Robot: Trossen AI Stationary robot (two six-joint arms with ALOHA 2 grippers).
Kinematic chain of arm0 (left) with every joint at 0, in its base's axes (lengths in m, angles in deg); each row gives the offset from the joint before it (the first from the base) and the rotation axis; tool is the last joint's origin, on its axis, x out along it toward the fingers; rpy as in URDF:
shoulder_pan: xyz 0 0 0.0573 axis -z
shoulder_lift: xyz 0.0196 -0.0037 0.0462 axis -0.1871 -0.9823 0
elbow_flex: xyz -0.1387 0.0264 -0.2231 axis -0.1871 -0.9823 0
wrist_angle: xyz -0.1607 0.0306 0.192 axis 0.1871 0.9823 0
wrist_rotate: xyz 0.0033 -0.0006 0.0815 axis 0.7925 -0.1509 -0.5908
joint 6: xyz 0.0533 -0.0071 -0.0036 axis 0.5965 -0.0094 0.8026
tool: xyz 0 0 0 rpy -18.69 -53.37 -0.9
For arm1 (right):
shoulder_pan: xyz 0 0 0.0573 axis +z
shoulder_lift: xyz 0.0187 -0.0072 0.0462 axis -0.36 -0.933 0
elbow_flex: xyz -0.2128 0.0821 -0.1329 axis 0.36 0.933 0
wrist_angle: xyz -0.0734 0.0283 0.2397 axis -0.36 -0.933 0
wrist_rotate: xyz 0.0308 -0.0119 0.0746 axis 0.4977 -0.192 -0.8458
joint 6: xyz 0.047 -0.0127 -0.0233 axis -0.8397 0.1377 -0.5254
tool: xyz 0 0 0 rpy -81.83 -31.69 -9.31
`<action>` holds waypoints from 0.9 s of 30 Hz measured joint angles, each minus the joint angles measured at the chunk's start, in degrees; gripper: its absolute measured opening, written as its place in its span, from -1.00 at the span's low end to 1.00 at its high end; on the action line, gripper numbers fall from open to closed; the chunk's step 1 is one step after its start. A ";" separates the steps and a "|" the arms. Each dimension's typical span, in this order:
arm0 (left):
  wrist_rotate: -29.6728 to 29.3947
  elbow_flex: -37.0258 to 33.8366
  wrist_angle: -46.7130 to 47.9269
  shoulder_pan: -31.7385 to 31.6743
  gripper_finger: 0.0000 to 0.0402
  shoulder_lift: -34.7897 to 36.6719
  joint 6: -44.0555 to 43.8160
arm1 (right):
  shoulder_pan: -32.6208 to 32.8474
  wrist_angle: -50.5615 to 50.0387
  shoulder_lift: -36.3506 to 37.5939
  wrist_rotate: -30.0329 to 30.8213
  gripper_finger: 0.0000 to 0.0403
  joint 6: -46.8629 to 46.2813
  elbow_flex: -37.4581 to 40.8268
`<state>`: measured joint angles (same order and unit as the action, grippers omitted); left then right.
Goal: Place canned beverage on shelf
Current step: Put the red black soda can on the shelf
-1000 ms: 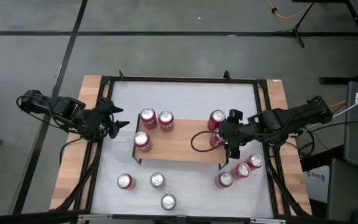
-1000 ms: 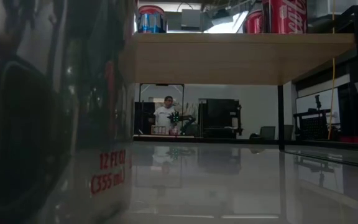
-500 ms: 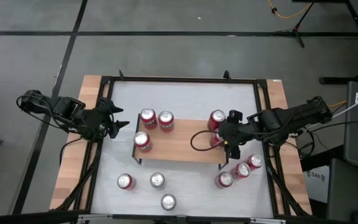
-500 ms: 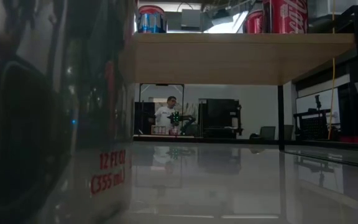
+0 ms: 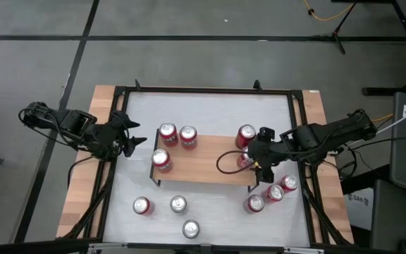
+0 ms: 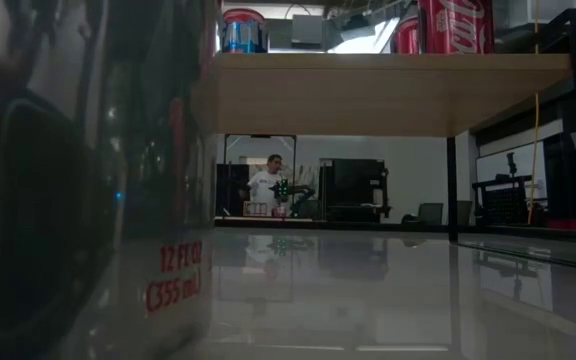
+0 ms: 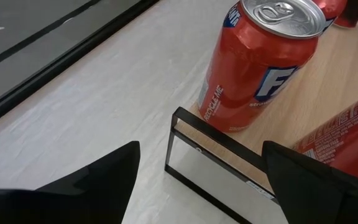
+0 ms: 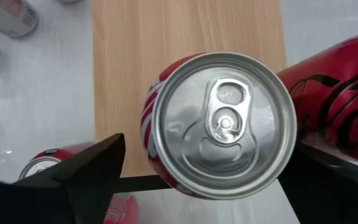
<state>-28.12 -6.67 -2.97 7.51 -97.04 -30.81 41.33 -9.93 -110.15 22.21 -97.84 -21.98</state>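
Where cans (image 5: 187, 135) stand, shelf (image 5: 203, 168) (wooden).

Red cans (image 8: 222, 124) with silver tops on light wood-grain shelf (image 8: 185, 31), white table (image 5: 210, 109).

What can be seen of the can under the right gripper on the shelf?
The can is red with a silver aluminium top and an unopened pull tab. It stands upright at the right end of the shelf, near the plank's edge, beside another red can. The right gripper is above it with its fingers spread to either side, clear of the can's wall. Only the shelf's light wooden top touches it.
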 joint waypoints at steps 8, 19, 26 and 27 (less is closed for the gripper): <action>0.00 0.00 0.02 -0.01 0.63 0.00 0.00 | 0.00 -0.41 0.83 0.02 0.89 0.01 -0.09; 0.00 0.00 0.00 -0.01 0.63 0.00 0.00 | 0.00 -4.54 4.16 -1.14 0.89 -2.77 -0.11; 0.02 0.00 0.00 -0.01 0.63 0.02 -0.04 | 0.04 -6.35 6.62 -5.03 0.89 -7.41 -0.15; 0.00 0.00 0.00 -0.01 0.63 0.00 -0.02 | 0.04 -6.95 6.72 -5.82 0.89 -8.44 -0.15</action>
<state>-28.12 -6.67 -2.97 7.50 -97.04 -30.83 41.37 -16.88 -103.43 16.39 -106.29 -22.13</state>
